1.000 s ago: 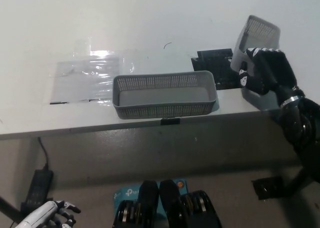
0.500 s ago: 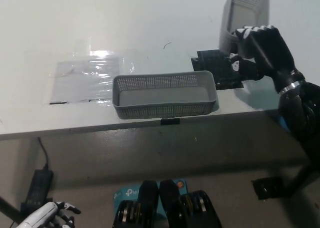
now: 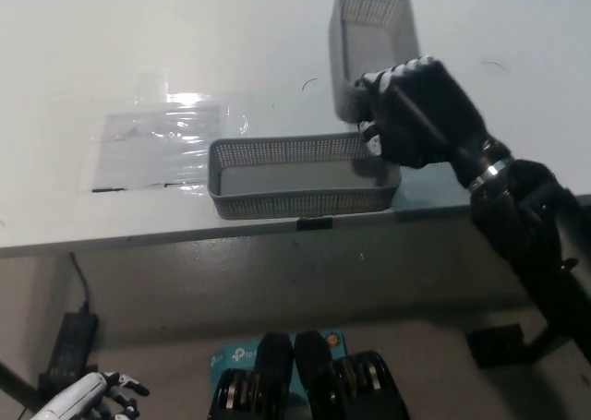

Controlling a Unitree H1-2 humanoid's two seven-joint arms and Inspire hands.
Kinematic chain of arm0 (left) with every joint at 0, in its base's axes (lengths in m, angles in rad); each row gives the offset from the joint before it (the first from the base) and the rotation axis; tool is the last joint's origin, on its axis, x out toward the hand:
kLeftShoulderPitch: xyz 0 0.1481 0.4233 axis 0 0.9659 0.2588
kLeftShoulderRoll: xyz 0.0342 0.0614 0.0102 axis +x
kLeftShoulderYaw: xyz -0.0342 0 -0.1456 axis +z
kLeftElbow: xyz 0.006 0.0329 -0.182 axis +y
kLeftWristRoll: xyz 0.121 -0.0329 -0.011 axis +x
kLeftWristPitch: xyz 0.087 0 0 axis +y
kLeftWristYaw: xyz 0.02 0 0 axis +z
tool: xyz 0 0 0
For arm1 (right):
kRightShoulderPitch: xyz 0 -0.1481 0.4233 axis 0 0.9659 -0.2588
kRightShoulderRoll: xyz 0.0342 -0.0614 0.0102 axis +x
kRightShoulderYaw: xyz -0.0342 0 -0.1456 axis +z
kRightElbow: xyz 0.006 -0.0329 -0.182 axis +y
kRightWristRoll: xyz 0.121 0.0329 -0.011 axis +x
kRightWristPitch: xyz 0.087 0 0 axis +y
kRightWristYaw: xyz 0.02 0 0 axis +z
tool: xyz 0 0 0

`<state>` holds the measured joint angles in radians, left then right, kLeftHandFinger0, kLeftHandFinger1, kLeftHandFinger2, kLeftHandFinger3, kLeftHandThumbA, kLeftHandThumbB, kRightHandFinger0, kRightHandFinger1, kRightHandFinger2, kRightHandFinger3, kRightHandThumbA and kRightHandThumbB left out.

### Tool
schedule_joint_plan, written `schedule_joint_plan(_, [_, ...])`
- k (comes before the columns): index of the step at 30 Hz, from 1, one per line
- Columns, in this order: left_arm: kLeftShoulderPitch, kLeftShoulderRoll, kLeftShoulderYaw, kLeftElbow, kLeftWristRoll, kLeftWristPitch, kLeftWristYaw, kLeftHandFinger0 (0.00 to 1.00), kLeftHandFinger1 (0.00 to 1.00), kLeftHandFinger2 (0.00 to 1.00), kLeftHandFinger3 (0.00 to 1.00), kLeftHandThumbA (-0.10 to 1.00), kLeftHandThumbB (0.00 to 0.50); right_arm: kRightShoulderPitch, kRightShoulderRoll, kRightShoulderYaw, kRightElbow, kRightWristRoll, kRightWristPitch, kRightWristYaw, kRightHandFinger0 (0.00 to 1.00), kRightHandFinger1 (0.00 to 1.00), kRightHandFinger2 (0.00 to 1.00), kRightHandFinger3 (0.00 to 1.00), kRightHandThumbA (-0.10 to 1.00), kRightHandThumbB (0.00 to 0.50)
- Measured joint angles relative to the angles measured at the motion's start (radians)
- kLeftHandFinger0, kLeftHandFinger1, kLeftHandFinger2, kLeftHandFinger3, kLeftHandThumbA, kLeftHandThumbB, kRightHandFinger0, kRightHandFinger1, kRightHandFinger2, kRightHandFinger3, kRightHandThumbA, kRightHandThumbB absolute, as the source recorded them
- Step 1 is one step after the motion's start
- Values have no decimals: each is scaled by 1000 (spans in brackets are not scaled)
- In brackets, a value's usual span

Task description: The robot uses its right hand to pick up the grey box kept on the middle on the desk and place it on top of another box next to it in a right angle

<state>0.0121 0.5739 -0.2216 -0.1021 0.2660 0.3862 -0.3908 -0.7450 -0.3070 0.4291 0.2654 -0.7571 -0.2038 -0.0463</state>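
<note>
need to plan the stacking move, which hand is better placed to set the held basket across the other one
Right. The black right hand already grips the lifted basket just above the basket on the desk; the white left hand hangs low, below the desk.

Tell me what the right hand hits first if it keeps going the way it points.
Probably the near grey basket: the right hand, carrying the other basket, points toward picture left over its right end. Height is unclear.

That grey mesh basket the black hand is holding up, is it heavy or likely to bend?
Probably light: the held grey basket is empty, with perforated walls, and the right hand lifts it by one end. It seems fairly stiff, keeping its shape while tilted. Gripped at one end, it may swing.
</note>
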Motion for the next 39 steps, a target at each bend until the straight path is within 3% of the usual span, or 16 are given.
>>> schedule_joint_plan(3, [0, 0, 0, 0, 1, 2, -4, 412, 440, 595, 723, 319, 347, 15, 21, 5, -14, -2, 1, 16, 0, 0, 266, 117, -100, 296])
schedule_joint_plan(6, [-1, 0, 0, 0, 1, 1, -4, 401, 430, 581, 702, 309, 348, 31, 40, 9, -23, -2, 4, 32, 0, 0, 246, 87, -100, 320])
schedule_joint_plan(9, [-2, 0, 1, 0, 0, 2, -5, 362, 391, 539, 699, 286, 347, 53, 60, 17, -29, -4, 4, 42, 0, 0, 224, 90, -100, 280])
schedule_joint_plan(11, [-2, 0, 1, -1, 0, 2, -7, 325, 363, 511, 684, 284, 340, 66, 69, 22, -28, -4, 3, 45, 0, 0, 206, 71, -100, 284])
schedule_joint_plan(15, [-2, 0, 1, 0, 0, 0, -9, 387, 416, 569, 696, 297, 342, 89, 80, 25, -25, -4, 0, 47, 0, 2, 273, 103, -100, 256])
schedule_joint_plan(17, [-2, 0, 1, 0, 0, -1, -9, 349, 389, 546, 701, 291, 339, 96, 80, 25, -25, -4, 1, 49, 0, 0, 248, 80, -100, 281])
schedule_joint_plan(21, [-2, 0, 1, 0, 0, -1, -10, 285, 321, 470, 666, 308, 350, 101, 80, 26, -20, -11, 0, 48, 0, 0, 219, 62, -100, 270])
schedule_joint_plan(23, [-2, 0, 1, 0, 1, 0, -10, 343, 374, 513, 670, 304, 348, 109, 82, 27, -21, -17, 1, 48, 0, 0, 193, 45, -100, 272])
schedule_joint_plan(27, [-2, 0, 2, 0, 0, -1, -10, 360, 384, 532, 686, 311, 356, 123, 89, 27, -23, -23, 1, 46, 0, 0, 190, 36, -100, 279])
schedule_joint_plan(30, [-2, 0, 3, 0, -1, -1, -12, 343, 382, 531, 694, 316, 356, 123, 90, 27, -22, -26, 0, 44, 0, 0, 209, 53, -100, 303])
schedule_joint_plan(31, [-2, 0, 2, 0, -1, 0, -13, 393, 438, 600, 703, 319, 351, 123, 90, 27, -22, -27, 0, 43, 0, 0, 224, 61, -100, 296])
schedule_joint_plan(36, [-2, 0, 2, 0, 0, 0, -18, 367, 417, 584, 695, 318, 359, 125, 90, 29, -18, -43, -1, 36, 0, 0, 294, 92, -100, 281])
schedule_joint_plan(39, [-3, 0, 2, 2, 0, -2, -21, 402, 440, 597, 714, 331, 360, 126, 91, 33, -18, -49, -3, 31, 0, 0, 352, 196, -100, 281])
